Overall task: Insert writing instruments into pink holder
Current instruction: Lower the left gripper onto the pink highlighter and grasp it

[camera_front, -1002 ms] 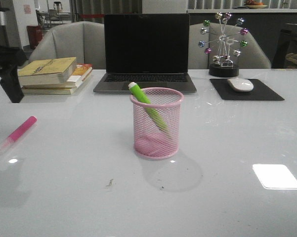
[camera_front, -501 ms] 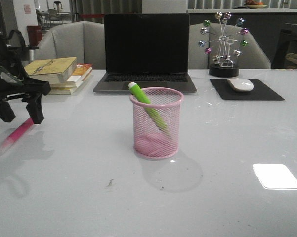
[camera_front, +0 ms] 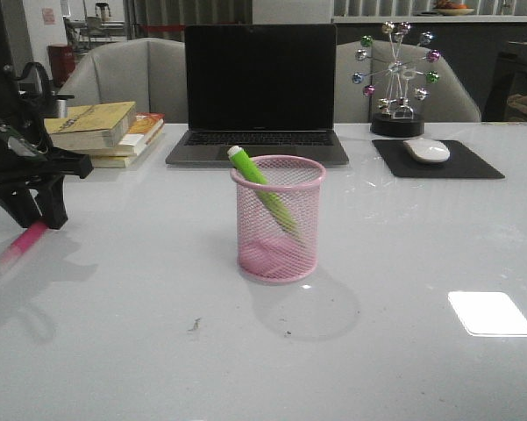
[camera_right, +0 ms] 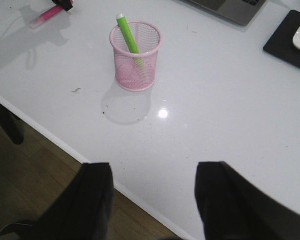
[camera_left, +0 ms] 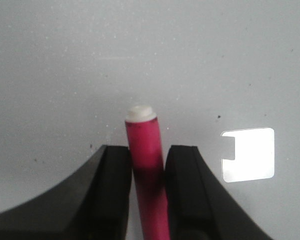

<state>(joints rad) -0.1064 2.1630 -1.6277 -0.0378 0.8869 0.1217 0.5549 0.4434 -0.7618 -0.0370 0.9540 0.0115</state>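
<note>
Down at the table's left edge, left gripper straddled the magenta marker, jaws flanking its barrel, marker flat on the white table, green marker leaned inside the pink mesh holder, right gripper hung spread and empty.

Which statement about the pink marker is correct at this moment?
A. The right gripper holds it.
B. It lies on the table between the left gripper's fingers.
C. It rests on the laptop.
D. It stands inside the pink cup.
B: the pink marker lies on the table between the fingers of the left gripper; only the green marker is in the pink cup.
</note>
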